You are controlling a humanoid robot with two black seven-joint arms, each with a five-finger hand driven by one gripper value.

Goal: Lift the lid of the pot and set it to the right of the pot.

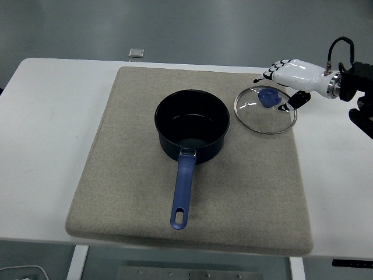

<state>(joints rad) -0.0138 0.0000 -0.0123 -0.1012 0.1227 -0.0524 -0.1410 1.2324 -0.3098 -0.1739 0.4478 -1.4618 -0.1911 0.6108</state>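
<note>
While the glass lid (265,109) lies flat right of the pot (192,125), the right hand (289,74) hovers above it, fingers spread, empty.

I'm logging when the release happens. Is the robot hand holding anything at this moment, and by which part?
Nothing is held. The right robot hand is open above the lid, clear of its blue knob; the lid lies flat on the mat.

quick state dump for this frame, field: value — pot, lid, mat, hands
pot: open, on the mat, handle toward the near edge
lid: flat on the mat, right of the pot, apart from it
mat: grey, on the white table
right hand: open, above the lid's far right rim, holding nothing
left hand: not in view
</note>
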